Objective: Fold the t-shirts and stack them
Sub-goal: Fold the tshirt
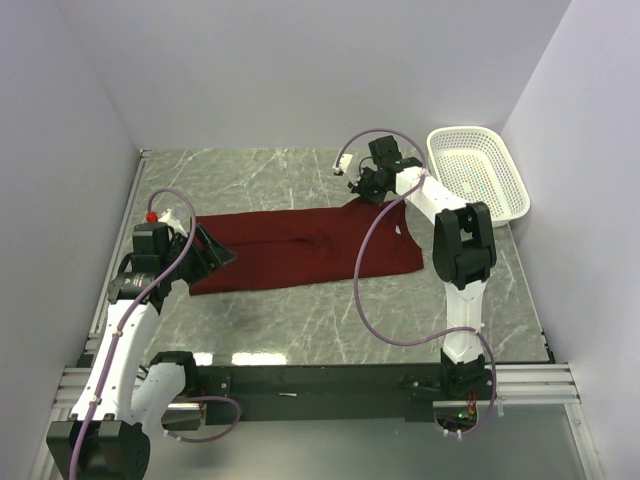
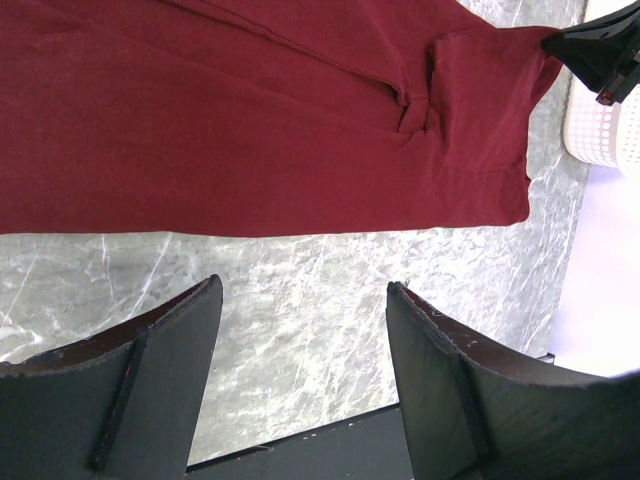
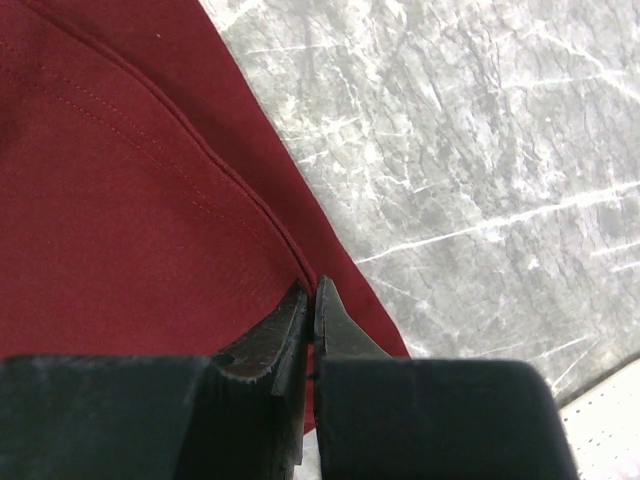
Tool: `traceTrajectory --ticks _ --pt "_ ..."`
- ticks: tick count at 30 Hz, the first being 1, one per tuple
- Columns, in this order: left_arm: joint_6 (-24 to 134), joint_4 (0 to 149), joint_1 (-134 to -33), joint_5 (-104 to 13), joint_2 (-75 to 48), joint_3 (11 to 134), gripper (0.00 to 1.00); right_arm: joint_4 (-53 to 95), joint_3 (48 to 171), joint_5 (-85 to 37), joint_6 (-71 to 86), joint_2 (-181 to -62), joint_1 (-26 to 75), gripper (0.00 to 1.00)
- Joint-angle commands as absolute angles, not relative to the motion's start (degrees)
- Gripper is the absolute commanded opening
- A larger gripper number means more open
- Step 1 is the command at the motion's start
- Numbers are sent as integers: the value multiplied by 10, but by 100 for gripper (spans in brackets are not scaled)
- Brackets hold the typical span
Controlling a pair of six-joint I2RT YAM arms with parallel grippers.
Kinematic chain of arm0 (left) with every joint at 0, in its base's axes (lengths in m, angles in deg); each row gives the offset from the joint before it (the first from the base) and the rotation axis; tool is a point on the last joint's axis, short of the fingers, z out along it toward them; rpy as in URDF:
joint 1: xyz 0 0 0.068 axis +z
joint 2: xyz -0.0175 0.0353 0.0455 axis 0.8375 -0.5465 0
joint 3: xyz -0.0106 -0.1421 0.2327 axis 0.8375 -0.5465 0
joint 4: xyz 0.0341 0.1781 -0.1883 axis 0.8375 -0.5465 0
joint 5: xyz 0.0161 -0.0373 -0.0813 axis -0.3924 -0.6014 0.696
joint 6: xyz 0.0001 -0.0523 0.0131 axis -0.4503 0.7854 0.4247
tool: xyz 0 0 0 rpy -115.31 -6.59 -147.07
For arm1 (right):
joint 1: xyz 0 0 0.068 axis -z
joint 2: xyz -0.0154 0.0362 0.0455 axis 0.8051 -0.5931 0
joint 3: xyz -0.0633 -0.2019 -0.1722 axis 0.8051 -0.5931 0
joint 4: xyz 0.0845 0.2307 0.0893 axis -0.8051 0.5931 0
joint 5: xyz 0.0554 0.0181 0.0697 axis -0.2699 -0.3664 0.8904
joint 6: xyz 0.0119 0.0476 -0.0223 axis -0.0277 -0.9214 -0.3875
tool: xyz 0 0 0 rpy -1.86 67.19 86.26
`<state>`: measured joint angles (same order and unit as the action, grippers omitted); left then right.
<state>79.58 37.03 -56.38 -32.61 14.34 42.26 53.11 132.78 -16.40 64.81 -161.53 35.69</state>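
Right gripper (image 3: 310,295): jaws pressed together, clamped on the hemmed edge of the t-shirt (image 1: 300,248). In the right wrist view the seam runs straight into the fingertips, with red cloth to their 9 o'clock and bare marble to their 3 o'clock. In the left wrist view we see that same corner of cloth drawn up into a point at the dark fingers, lifted a little off the table (image 1: 300,335).

Left gripper (image 2: 300,290): jaws wide apart, clamped on nothing. We see the two black fingers (image 2: 160,370) over grey marble, and the shirt's long edge lies just beyond the tips toward 12 o'clock in that view, apart from them. In the top view this gripper sits at the shirt's 9 o'clock end, tilted down toward it. We cannot tell from there whether the tips touch cloth.

The shirt is dark red and lies in a long band across the middle of the table, running from 9 o'clock to 3 o'clock in the top view. It lies mostly flat, with a fold crease and a small bunch near the 3 o'clock end. The pinched corner is at about 1 o'clock of the shirt.

White perforated basket (image 1: 480,172): at the table's 2 o'clock corner, just beside the right arm's forearm and well apart from the shirt's body.
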Motion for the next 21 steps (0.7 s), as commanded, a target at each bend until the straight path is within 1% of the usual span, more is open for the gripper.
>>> traceTrajectory --ticks 1,21 --pt "786 372 -565 -327 153 432 72 512 1340 -180 638 -1603 353 2" --pt "788 374 -566 -325 149 438 72 503 1351 -191 619 -1611 353 2"
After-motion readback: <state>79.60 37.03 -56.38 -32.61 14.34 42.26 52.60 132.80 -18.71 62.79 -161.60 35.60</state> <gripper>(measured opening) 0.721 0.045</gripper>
